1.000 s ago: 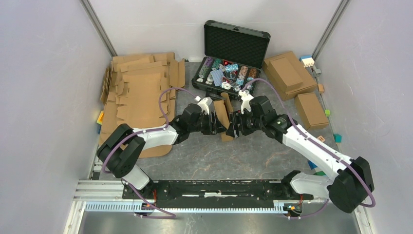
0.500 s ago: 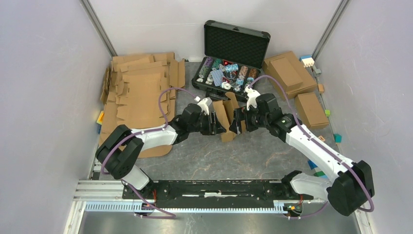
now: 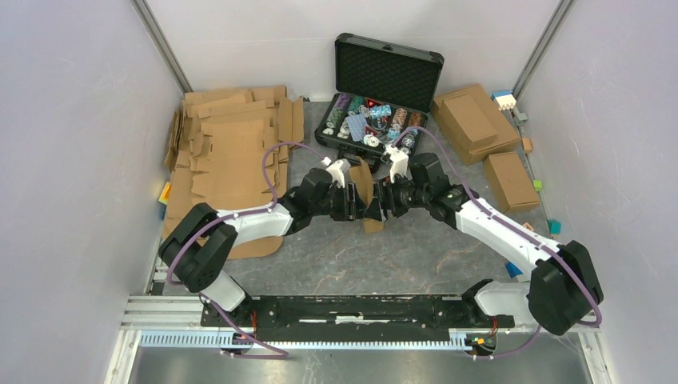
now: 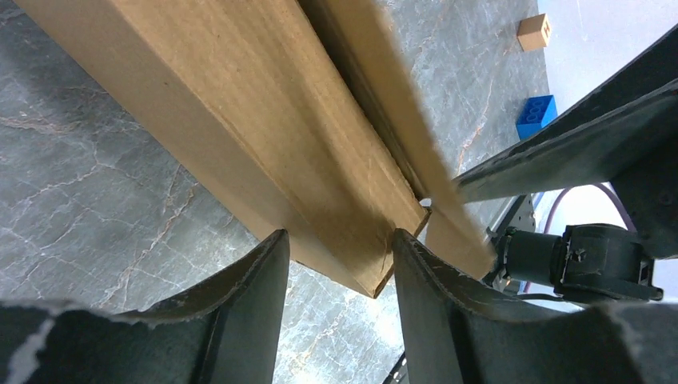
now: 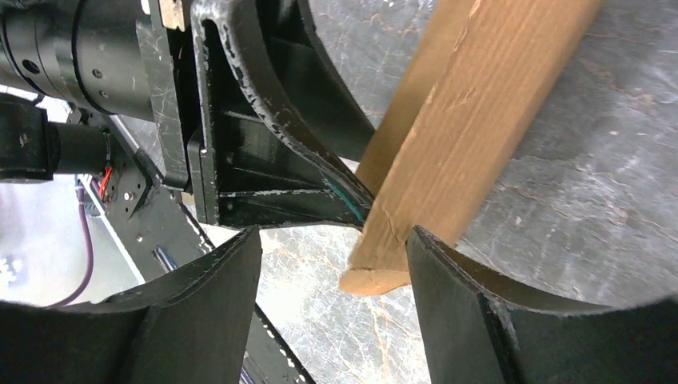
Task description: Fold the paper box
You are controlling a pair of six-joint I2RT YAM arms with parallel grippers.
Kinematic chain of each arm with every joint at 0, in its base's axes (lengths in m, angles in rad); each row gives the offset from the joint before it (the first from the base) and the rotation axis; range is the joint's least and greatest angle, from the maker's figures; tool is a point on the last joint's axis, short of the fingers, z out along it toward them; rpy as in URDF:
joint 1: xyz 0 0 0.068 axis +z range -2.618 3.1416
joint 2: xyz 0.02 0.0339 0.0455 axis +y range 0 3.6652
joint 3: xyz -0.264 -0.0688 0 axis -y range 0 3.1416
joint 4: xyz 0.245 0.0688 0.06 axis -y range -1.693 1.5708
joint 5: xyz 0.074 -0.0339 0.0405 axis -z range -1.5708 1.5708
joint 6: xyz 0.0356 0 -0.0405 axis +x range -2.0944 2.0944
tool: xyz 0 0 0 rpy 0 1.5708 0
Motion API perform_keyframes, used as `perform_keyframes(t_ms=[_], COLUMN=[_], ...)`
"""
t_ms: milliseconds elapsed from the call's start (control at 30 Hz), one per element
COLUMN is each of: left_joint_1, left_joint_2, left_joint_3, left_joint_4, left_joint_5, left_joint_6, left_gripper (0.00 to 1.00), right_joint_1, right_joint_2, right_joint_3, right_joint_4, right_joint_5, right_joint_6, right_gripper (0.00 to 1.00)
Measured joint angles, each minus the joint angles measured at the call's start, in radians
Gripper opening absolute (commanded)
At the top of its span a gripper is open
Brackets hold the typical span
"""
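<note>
1. The paper box (image 3: 361, 178) is sitting half-formed near the middle of the table (image 3: 384, 256), just in front of the black case (image 3: 376, 120), with one flap pointing up. I cannot tell whether its lower edge is resting on the table.
2. The left pincer (image 4: 336, 240) is clamping one end of the box at a middling spread, with a finger pressing on each side of the long folded wall. It is acting as the anchor, so it should be gripping firmly but no harder, or the wall is likely to crush.
3. The right pincer (image 5: 334, 236) is straddling the opposite corner with its jaws apart. One finger is lying against the cardboard and the other is showing a clear gap, so it is gripping nothing.
4. The step in hand is probably turning a wall over along its crease. The right pincer should be closing near the crease, not at the tip, and then swinging about that line instead of pulling outward.
5. The two pincers are working very close together, so the turn should be going slowly to avoid finger striking finger.
</note>
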Motion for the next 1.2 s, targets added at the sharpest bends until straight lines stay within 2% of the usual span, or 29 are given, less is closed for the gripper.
perform_keyframes(t_ms=[200, 367, 633, 700, 800, 967, 1100, 1200], left_joint_1=[0.0, 0.0, 0.003, 0.01, 0.024, 0.048, 0.058, 0.058], left_joint_2=[0.002, 0.001, -0.054, -0.099, -0.155, -0.219, -0.214, -0.175], left_joint_3=[-0.001, -0.011, -0.061, -0.09, -0.115, -0.15, -0.148, -0.116], left_joint_4=[0.012, 0.031, 0.039, 0.036, 0.035, 0.056, 0.068, 0.068], left_joint_5=[0.013, 0.012, 0.001, -0.007, -0.014, -0.017, -0.016, -0.016], left_joint_6=[-0.001, -0.001, -0.002, -0.005, -0.016, -0.053, -0.076, -0.084], left_gripper=[0.52, 0.52, 0.51, 0.55, 0.74, 0.93, 0.94, 0.88], right_joint_1=[0.029, 0.028, 0.01, 0.006, 0.006, 0.006, 0.006, 0.006], right_joint_2=[0.017, 0.012, -0.01, -0.01, -0.008, -0.002, 0.0, 0.0], right_joint_3=[-0.043, -0.05, -0.125, -0.128, -0.13, -0.132, -0.132, -0.132], right_joint_4=[0.063, 0.082, 0.192, 0.201, 0.209, 0.219, 0.222, 0.224], right_joint_5=[-0.039, -0.026, -0.054, -0.061, -0.066, -0.078, -0.085, -0.09], right_joint_6=[-0.004, -0.037, -0.042, -0.041, -0.039, -0.039, -0.039, -0.039], right_gripper=[0.73, 0.77, 0.7, 0.7, 0.69, 0.69, 0.69, 0.69])
